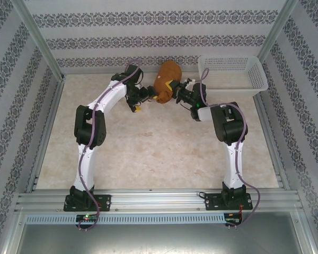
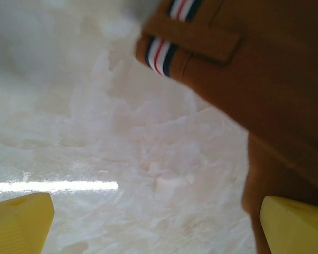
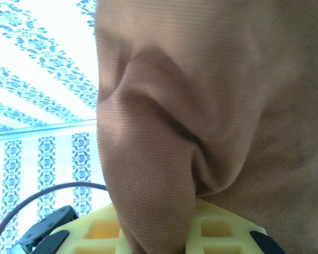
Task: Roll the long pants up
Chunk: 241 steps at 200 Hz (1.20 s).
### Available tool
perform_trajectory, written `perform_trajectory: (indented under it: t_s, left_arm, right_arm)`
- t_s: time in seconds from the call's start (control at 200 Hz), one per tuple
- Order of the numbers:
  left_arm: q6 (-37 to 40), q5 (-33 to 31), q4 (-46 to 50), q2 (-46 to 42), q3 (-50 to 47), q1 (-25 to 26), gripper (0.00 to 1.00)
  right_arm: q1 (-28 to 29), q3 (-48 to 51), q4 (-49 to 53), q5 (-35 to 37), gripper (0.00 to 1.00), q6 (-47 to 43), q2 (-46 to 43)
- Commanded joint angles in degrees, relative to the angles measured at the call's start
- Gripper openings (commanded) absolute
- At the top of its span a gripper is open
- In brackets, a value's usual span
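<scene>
The long pants [image 1: 166, 79] are held up as a bunched rust-brown bundle above the far middle of the table. My left gripper [image 1: 141, 99] is just left of the bundle, low over the table. In the left wrist view it [image 2: 156, 227] is open, its yellow fingertips [image 2: 18, 222] wide apart with bare table between them. The pants [image 2: 265, 79] and their striped waistband [image 2: 159, 53] are at upper right. My right gripper [image 1: 173, 88] is at the bundle's right side. Up close it [image 3: 156, 238] is shut on a fold of the pants [image 3: 201, 95], pinched between yellow fingers [image 3: 222, 233].
A white basket [image 1: 230, 59] stands at the far right, close behind the right arm's wrist. The back wall runs just behind the bundle. The pale table [image 1: 148, 153] stretches toward the arm bases, with metal rails along its sides.
</scene>
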<state>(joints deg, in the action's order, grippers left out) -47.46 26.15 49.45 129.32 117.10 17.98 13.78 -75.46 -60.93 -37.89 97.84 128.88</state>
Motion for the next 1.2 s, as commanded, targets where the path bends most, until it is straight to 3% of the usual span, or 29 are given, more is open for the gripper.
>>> perform_trajectory:
  t_s: [0.0,0.215,0.43,0.679,0.899,1.199]
  left_arm:
    - [2.7,0.6,2.3,-2.4,-1.4,-0.5,1.0]
    - [2.4,0.3,0.5,-6.0,-4.4,-3.0,1.0]
    - [3.0,0.7,0.6,-8.3,-4.6,-5.7,1.0]
    - [3.4,1.8,0.8,-8.2,-4.7,-7.2,1.0]
    - [3.5,3.1,0.8,-6.2,-3.3,-7.6,1.0]
    - [3.3,5.2,0.5,-3.3,-2.2,-7.8,1.0]
  right_arm:
    - [0.6,-8.1,-9.2,1.7,0.0,0.0,-3.2]
    - [-1.9,-15.4,3.7,1.5,0.0,-6.0,-8.5]
    - [-8.7,-19.5,11.3,1.1,0.0,-8.9,-13.0]
    - [-18.5,-21.7,33.8,-0.1,0.0,-22.0,-22.7]
    - [-24.4,-18.1,56.3,7.0,0.0,-38.8,-33.4]
    - [-25.6,-12.8,61.9,15.9,0.0,-42.6,-33.3]
